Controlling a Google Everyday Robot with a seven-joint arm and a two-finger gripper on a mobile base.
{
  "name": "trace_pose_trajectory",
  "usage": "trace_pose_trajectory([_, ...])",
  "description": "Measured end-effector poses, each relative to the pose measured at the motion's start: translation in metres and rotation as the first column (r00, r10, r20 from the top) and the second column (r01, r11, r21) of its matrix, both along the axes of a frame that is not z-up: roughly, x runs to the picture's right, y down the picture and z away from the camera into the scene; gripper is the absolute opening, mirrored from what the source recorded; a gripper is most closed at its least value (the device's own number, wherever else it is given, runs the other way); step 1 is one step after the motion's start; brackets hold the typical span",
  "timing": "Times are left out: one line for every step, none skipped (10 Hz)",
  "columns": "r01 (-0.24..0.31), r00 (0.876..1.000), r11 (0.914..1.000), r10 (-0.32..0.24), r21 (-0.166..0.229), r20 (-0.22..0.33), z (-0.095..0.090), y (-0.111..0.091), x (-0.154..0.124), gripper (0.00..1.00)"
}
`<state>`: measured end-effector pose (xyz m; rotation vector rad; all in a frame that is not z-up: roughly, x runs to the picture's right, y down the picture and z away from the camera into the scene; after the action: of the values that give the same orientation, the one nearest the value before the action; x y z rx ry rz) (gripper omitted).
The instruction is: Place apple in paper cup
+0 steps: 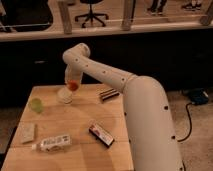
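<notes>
The apple [73,85] is small and red-orange, held at the end of my arm right above the rim of the white paper cup [64,95], which stands at the table's back left. My gripper [72,83] is at the apple, just over the cup, and carries it. The arm reaches in from the right across the table's back edge.
A translucent light-green cup [35,104] stands left of the paper cup. A dark bar [108,93] lies at the back middle, a dark snack pack [101,135] at centre, a plastic bottle [52,143] and a pale packet [27,132] at front left. The wooden table [75,117] ends close behind the cup.
</notes>
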<state>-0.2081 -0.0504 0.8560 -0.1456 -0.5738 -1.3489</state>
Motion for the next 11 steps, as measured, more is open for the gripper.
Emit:
trace_pose_trajectory([0.005, 1.0, 1.0, -0.005, -0.001, 0.011, 0.0, 0.0, -0.003, 0.04])
trace_pose_trajectory([0.014, 1.0, 0.9999, -0.014, 0.003, 0.02, 0.002, -0.001, -0.005, 0.04])
trace_pose_trajectory([0.018, 1.0, 0.9998, -0.018, 0.002, 0.025, 0.002, -0.002, -0.005, 0.04])
trace_pose_trajectory([0.028, 0.999, 0.9996, -0.028, -0.001, 0.034, 0.002, -0.002, -0.006, 0.04])
trace_pose_trajectory([0.033, 0.999, 0.9994, -0.033, -0.005, 0.041, 0.003, -0.002, -0.01, 0.04])
trace_pose_trajectory([0.047, 0.998, 0.9989, -0.046, -0.008, 0.052, 0.004, -0.002, -0.015, 0.04])
trace_pose_trajectory([0.058, 0.996, 0.9983, -0.057, -0.011, 0.061, 0.005, -0.001, -0.018, 0.04])
trace_pose_trajectory([0.067, 0.996, 0.9977, -0.066, -0.013, 0.068, 0.005, -0.002, -0.02, 0.04])
trace_pose_trajectory([0.074, 0.995, 0.997, -0.073, -0.02, 0.072, 0.006, -0.002, -0.021, 0.04])
trace_pose_trajectory([0.08, 0.994, 0.9964, -0.078, -0.028, 0.076, 0.008, -0.002, -0.022, 0.05])
trace_pose_trajectory([0.085, 0.993, 0.9958, -0.082, -0.033, 0.08, 0.008, -0.002, -0.024, 0.09])
